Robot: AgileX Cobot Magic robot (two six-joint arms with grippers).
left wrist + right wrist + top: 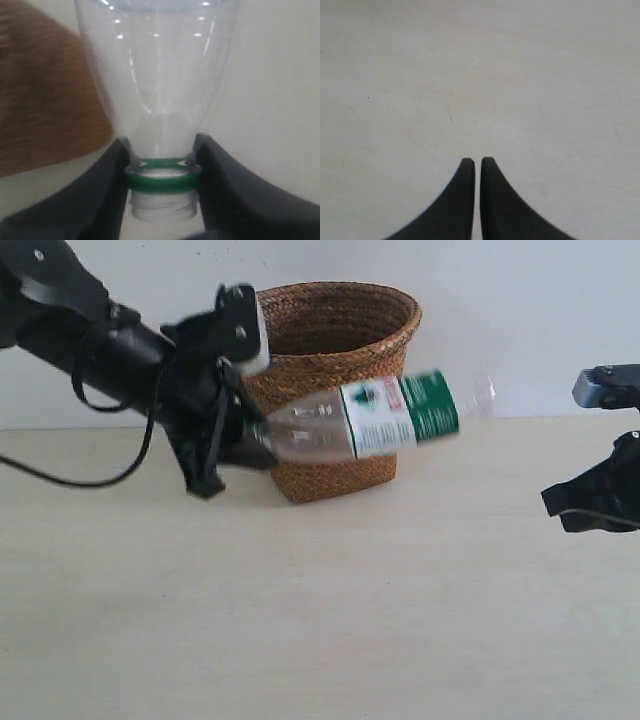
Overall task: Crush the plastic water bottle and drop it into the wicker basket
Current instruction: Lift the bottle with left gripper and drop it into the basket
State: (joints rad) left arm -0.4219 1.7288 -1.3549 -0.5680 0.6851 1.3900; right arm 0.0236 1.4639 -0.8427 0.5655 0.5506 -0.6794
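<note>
My left gripper (pixel 250 435) is shut on the neck of the plastic water bottle (pixel 375 418) and holds it nearly level in the air, in front of the wicker basket (pixel 335 340). The bottle's base points right, and its green-and-white label faces the camera. In the left wrist view the fingers (pixel 112 170) clamp just above the green neck ring of the bottle (pixel 160 180); the threads below are bare, with no cap on them. The basket's side (pixel 45 100) shows beside it. My right gripper (pixel 477 161) is shut with nothing in it, over bare table at the far right (pixel 595 500).
The basket stands on a light wooden table (pixel 320 620) against a white wall. A black cable (pixel 60 478) hangs in a loop from the left arm and runs out of view on the left.
</note>
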